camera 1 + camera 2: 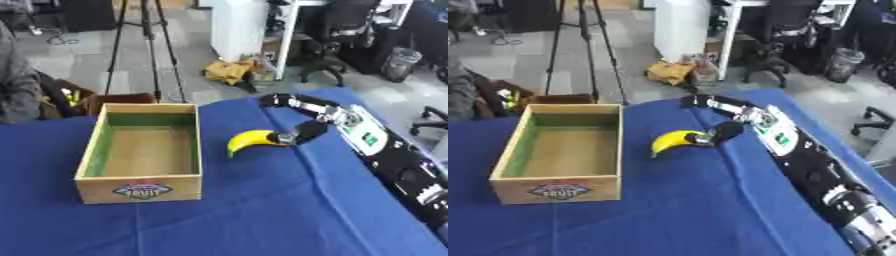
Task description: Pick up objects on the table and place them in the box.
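Right hand [302, 132], reaching in along the bench's right edge on a long black and silver arm [394, 160], has its lower digit hanging above the right end of the banana [249, 140] while other fingers [282, 100] stretch straight out toward the far edge; the fruit is not pinched. Going from the left: the wooden box [140, 188] sits on the blue cloth of the bench [262, 215] in the left half, open at the top, its inside walls green, its floor bare wood, and a diamond-shaped fruit label on the near wall. Just to the right of the box, apart from its right wall, lies the banana, yellow and curved, its stem pointing down toward the near-left and its tip toward the hand. Further right the arm runs off the lower right corner. No left hand shows in either view.
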Tool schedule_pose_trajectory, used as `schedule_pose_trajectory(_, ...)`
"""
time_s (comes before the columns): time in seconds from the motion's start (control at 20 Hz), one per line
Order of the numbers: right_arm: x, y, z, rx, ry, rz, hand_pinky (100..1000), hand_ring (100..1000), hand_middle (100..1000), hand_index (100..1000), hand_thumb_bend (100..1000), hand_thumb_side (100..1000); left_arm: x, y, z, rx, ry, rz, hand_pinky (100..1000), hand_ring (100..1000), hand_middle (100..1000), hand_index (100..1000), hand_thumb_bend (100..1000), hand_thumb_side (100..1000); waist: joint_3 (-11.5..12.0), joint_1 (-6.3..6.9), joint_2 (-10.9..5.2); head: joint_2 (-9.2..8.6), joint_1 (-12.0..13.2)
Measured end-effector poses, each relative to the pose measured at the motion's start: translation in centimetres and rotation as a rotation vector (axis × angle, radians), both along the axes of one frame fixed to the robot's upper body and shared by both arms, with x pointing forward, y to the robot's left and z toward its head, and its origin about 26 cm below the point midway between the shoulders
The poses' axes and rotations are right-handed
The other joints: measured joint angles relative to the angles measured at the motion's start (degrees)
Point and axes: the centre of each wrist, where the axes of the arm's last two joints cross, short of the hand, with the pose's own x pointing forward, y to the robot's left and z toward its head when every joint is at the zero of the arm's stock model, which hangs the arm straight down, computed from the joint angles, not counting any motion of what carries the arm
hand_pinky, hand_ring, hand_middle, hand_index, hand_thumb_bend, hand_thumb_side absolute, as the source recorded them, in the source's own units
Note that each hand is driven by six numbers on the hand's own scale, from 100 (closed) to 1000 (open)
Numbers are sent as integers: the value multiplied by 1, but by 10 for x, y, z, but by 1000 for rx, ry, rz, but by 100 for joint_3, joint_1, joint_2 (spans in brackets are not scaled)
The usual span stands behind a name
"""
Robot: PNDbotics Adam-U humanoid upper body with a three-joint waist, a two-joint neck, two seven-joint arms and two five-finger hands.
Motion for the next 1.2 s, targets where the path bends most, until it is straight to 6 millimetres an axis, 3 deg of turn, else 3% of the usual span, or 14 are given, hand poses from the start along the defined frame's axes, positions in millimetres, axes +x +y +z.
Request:
schedule_pose_trajectory(0.3,-1,-7,-10,-41,-3,-126,979,1000,996,933,381,470,0,-1,0,1,-2,-10,723,590,444,615,211,967,100,48,0,-24,-84)
schedule_pose_trajectory(0.35,-1,-8,-11,-51,-7,-138,968,1000,979,929,409,417,0,-1,0,1,-3,-11,723,590,444,615,211,966,107,54,0,-24,-97)
schedule_pose_trajectory(0.4,-2,-9,-12,-61,-13,-153,965,1000,975,928,375,467,0,-1,0,1,-3,-11,723,590,443,615,210,966,121,63,0,-25,-110)
schedule_pose_trajectory(1.2,-7,-17,-57,-217,-87,-269,923,1000,927,906,312,463,0,-2,0,-4,-10,-15,723,592,442,615,208,967,175,165,18,-71,-225)
